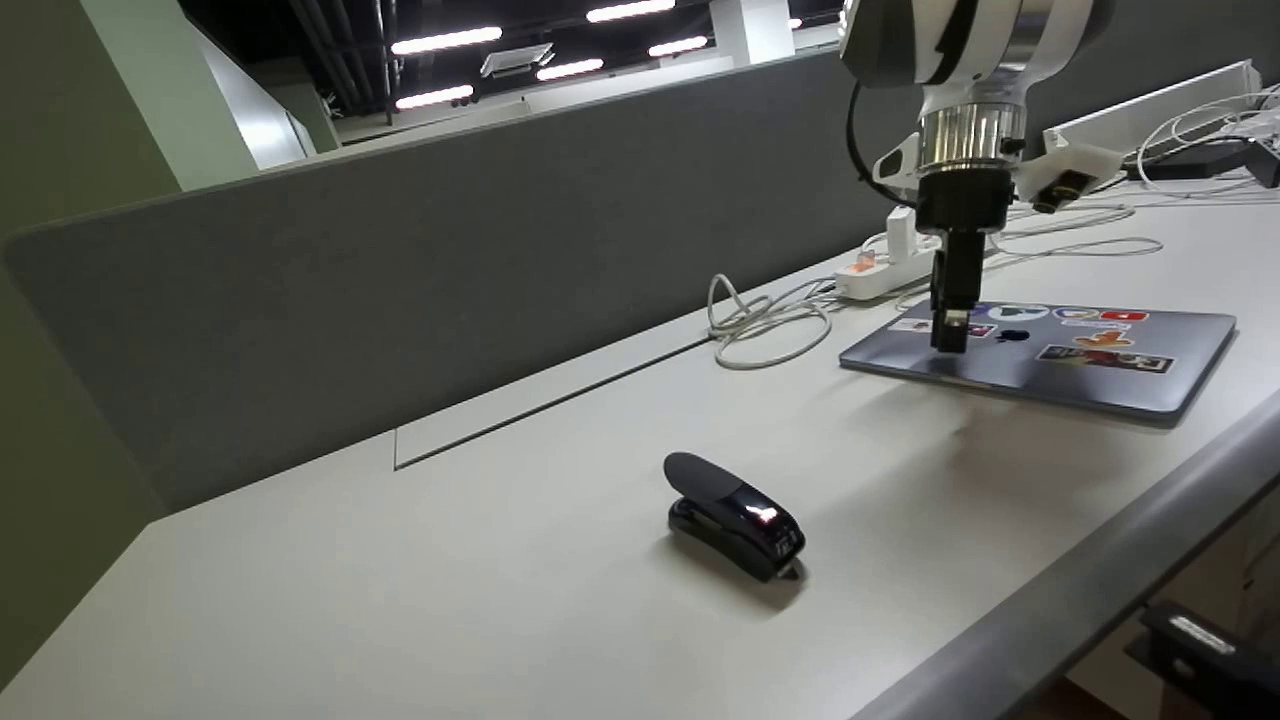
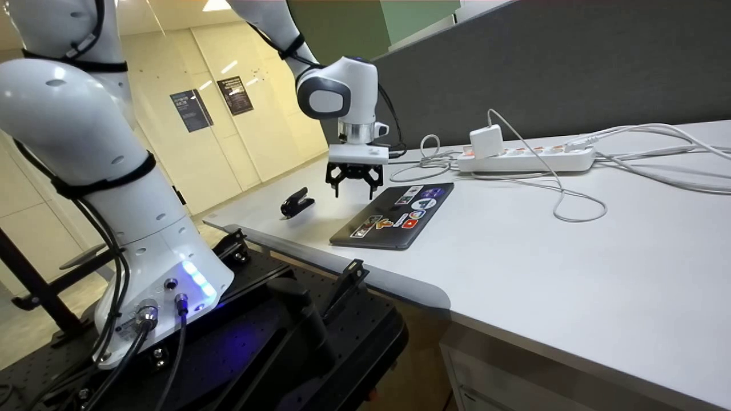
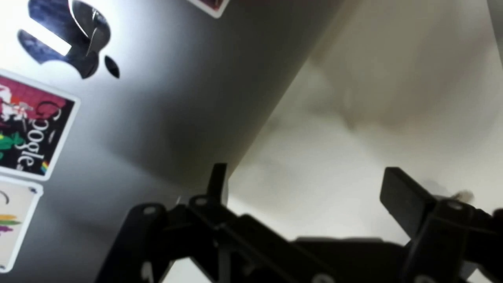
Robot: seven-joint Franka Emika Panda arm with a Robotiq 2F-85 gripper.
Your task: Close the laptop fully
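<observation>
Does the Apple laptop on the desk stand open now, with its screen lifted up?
No, in an exterior view the Apple laptop lies flat and closed on the desk, with its Apple logo facing up.

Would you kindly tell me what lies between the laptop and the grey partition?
Between the laptop and the partition lie a white power strip and pale cables, as both exterior views show.
</observation>
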